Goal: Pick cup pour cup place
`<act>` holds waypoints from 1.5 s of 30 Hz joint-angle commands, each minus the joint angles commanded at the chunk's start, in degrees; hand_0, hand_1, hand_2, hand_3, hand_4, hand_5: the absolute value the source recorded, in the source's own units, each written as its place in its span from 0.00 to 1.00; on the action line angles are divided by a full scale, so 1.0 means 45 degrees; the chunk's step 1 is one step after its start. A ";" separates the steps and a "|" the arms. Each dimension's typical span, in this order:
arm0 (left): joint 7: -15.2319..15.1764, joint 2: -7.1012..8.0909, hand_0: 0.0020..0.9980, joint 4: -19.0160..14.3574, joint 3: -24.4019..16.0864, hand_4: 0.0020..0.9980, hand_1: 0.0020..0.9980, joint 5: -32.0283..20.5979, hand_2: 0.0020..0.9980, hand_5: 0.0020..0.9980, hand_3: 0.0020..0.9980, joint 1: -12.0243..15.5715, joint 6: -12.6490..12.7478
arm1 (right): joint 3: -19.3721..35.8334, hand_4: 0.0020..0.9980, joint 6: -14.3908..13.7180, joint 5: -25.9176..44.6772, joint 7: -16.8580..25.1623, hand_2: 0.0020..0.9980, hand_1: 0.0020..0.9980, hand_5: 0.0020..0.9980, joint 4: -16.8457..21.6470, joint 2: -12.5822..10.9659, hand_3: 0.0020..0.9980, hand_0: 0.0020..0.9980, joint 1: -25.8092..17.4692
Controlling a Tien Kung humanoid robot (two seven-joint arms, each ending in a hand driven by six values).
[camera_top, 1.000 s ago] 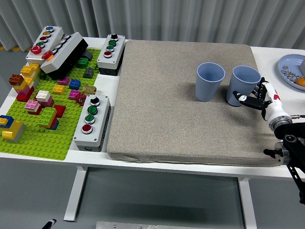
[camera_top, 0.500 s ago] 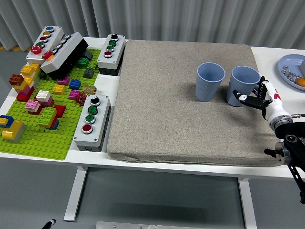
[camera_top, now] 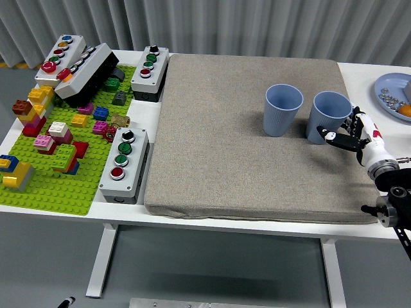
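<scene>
Cup (camera_top: 329, 114) stands upright just beside right hand (camera_top: 352, 133) fingertips

Bright, even light falls from overhead, and the picture is sharp throughout. The two cups (camera_top: 283, 110) cast soft, short shadows on the mat (camera_top: 212, 147) toward three o'clock. No glare; slight bending shows at the edges.

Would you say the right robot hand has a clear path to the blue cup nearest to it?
Probably yes. The right robot hand sits right beside the nearer blue cup, fingers at its side. Nothing lies between them; the other blue cup stands apart to its left.
</scene>
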 joint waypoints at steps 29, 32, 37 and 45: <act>0.0030 0.0071 0.84 0.0000 -0.0276 0.64 0.81 0.0215 0.88 1.00 0.80 0.0040 -0.0023 | 0.0931 0.80 0.0183 -0.0326 -0.0644 0.94 0.90 0.12 0.2237 -0.1198 0.97 0.97 -0.1112; 0.0028 0.0075 0.84 0.0000 -0.0271 0.64 0.81 0.0199 0.88 1.00 0.81 0.0029 -0.0018 | 0.1160 0.80 0.0069 -0.0403 -0.0678 0.93 0.89 0.12 0.2099 -0.1154 0.96 0.97 -0.0610; 0.0014 0.0104 0.84 0.0000 -0.0233 0.64 0.81 0.0163 0.88 1.00 0.81 -0.0023 -0.0002 | 0.1731 0.80 -0.0326 -0.0362 -0.0577 0.90 0.87 0.14 0.1614 -0.1167 0.91 0.95 0.0906; 0.0004 0.0110 0.84 0.0000 -0.0139 0.64 0.81 0.0064 0.88 1.00 0.81 -0.0078 0.0008 | 0.2574 0.84 -0.0405 0.0355 -0.0151 0.85 0.84 0.36 0.0469 -0.1057 0.87 0.94 0.2671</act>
